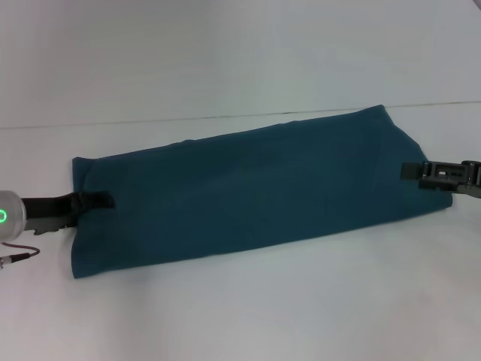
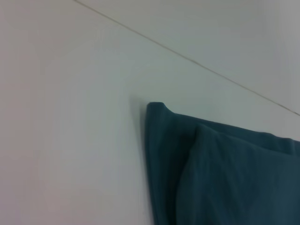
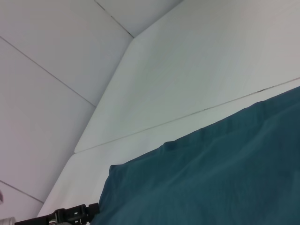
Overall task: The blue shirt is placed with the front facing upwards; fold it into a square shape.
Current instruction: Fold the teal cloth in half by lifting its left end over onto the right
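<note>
The blue shirt (image 1: 248,188) lies flat on the white table as a long folded strip running from near left to far right. Only plain teal cloth shows; its lettering and neckline are hidden. My left gripper (image 1: 96,201) is at the middle of the strip's left end, reaching onto the cloth. My right gripper (image 1: 412,171) is at the right end, well above the cloth. The left wrist view shows a layered corner of the shirt (image 2: 225,178). The right wrist view shows the strip (image 3: 225,173) with the left gripper (image 3: 75,214) at its far end.
The white table (image 1: 240,316) extends all round the shirt. A thin seam (image 1: 150,120) crosses it just behind the strip. A red-tipped cable (image 1: 19,256) lies by my left arm.
</note>
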`<state>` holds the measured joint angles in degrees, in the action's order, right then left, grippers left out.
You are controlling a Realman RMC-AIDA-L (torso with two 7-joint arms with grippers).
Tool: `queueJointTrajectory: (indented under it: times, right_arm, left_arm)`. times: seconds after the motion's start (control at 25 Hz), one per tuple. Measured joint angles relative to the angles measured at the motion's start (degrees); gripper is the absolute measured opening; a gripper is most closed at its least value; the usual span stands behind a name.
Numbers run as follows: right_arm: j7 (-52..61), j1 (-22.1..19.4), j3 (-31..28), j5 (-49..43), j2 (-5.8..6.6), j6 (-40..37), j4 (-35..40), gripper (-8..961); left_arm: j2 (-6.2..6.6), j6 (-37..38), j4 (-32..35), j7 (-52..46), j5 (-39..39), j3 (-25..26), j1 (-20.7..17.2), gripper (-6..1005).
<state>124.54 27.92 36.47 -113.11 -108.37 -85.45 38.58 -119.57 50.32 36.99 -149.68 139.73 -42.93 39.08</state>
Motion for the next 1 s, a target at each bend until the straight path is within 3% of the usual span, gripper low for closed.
queueJointTrajectory:
  times: [0.44,0.88,1.0]
  right_arm:
    - [-0.11,-0.06,0.00,0.00,0.00,0.20,0.00,885]
    - [-0.26,-0.34,-0.09,0.00,0.04,0.13,0.00,886]
    - [-0.25,-0.41,-0.22,0.00,0.05,0.12,0.00,886]
  left_arm:
    - [0.45,1.43,-4.57,-0.01,-0.04,-0.02,3.88,877]
    - [0.93,6.83,-3.52,-1.65,0.06,-0.49,7.11,861]
    - [1.36,7.04,-3.50,-2.12,0.17,-1.61,7.19,802]
